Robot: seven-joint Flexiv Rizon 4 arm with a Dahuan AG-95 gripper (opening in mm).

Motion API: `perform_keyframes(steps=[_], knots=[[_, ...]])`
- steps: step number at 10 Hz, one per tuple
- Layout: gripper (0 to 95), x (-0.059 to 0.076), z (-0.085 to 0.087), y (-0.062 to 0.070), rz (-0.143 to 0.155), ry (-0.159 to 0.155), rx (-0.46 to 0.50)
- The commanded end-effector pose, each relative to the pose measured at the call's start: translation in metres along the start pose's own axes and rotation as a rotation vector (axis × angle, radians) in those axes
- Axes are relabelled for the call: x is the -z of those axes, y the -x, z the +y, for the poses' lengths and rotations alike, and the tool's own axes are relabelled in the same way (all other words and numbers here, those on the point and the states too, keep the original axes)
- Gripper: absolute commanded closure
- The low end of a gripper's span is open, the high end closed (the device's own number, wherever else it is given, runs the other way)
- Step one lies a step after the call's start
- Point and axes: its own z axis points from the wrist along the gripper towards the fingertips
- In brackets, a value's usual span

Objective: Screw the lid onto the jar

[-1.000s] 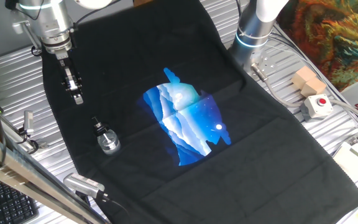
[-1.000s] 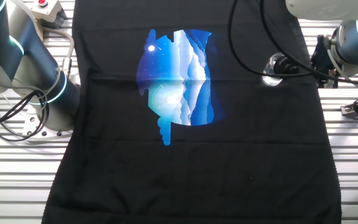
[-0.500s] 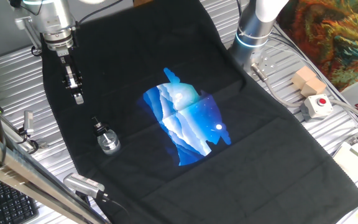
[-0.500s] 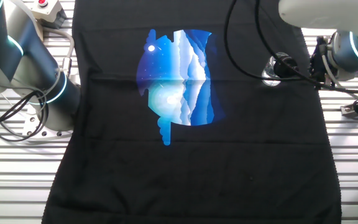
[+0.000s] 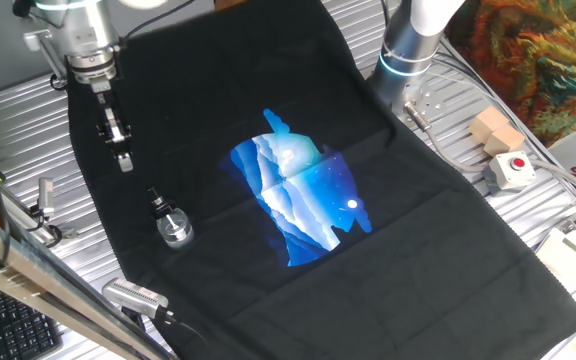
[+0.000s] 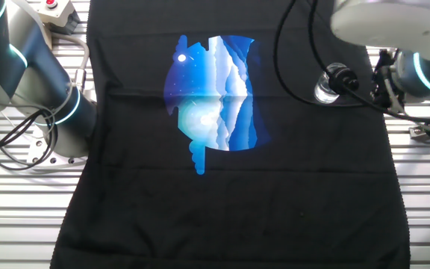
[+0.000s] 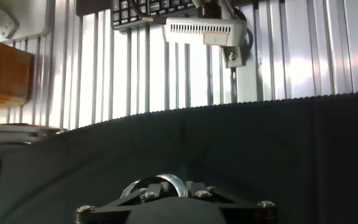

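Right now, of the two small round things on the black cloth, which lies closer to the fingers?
The lid, the tiny dark cap. It sits on top of the jar, the larger shiny clear-glass piece, which it seems to touch.

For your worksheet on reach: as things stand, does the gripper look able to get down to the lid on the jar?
Probably yes. The gripper hangs above the cloth, short of the lid, which is on top of the jar. Nothing stands between them.
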Motion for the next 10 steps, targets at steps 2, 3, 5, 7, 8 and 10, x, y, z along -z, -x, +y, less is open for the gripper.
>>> perform_keyframes(steps=[2, 3, 5, 7, 8, 10], knots=[[76.0, -0.0021, 0.0014, 0.0016, 0.010, 0.015, -0.037], [76.0, -0.0022, 0.0015, 0.0016, 0.007, 0.021, -0.037], [76.0, -0.0031, 0.0022, 0.0016, 0.001, 0.030, -0.039], [76.0, -0.0055, 0.0030, 0.0016, -0.009, 0.053, -0.047], [76.0, -0.0067, 0.0028, 0.0016, -0.013, 0.057, -0.046], [76.0, -0.0098, 0.0039, 0.0015, -0.028, 0.077, -0.046]])
